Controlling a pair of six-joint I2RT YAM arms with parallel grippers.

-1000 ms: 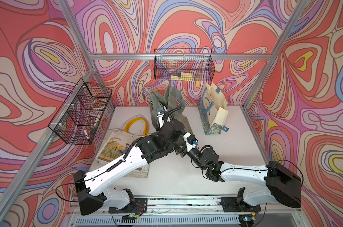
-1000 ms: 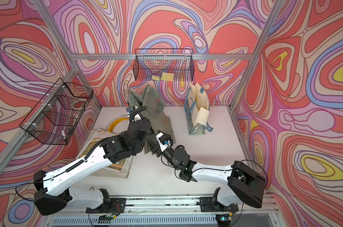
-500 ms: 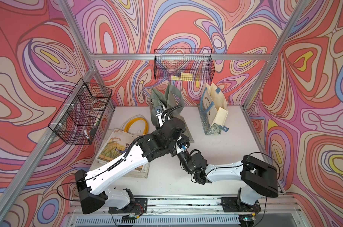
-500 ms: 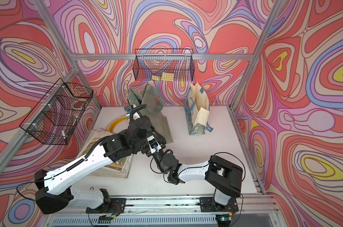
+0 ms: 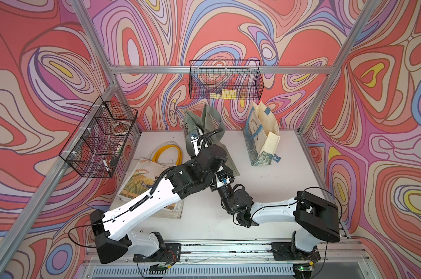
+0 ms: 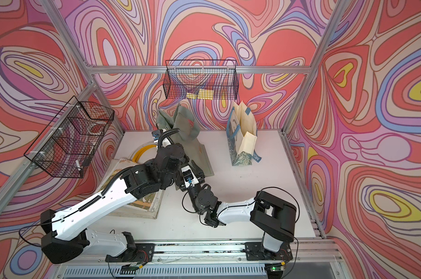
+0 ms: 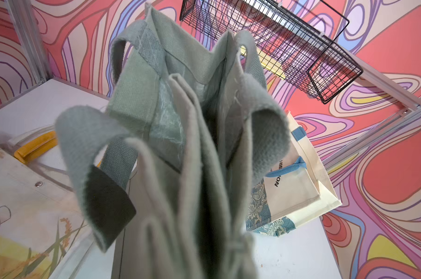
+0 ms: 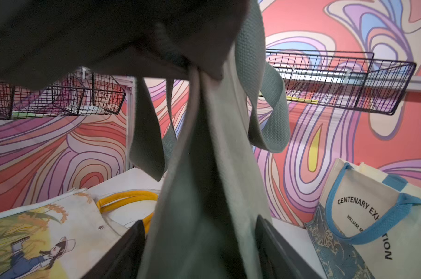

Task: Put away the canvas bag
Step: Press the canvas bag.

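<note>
The grey-green canvas bag [image 5: 206, 120] hangs upright near the back wall, its handles drooping in the left wrist view [image 7: 204, 135]. My left gripper [image 5: 198, 139] is shut on the bag; bunched fabric hides its fingers. My right gripper [image 8: 199, 248] sits lower, under the left arm [image 5: 156, 193], and is open. Its dark fingers [image 8: 132, 248] stand on either side of the bag's hanging fabric [image 8: 204, 193], which fills the gap and brushes both.
A cream bag with blue handles [image 5: 262, 137] stands at the back right. An illustrated tote [image 5: 142, 183] with yellow handles [image 5: 166, 154] lies flat at the left. Wire baskets hang on the back wall [image 5: 225, 82] and left wall [image 5: 101, 137]. White table [image 5: 265, 193].
My right wrist has turned a little under the left arm, and its jaws still straddle the bag's lower fabric. The left arm still holds the bag up in about the same place.
</note>
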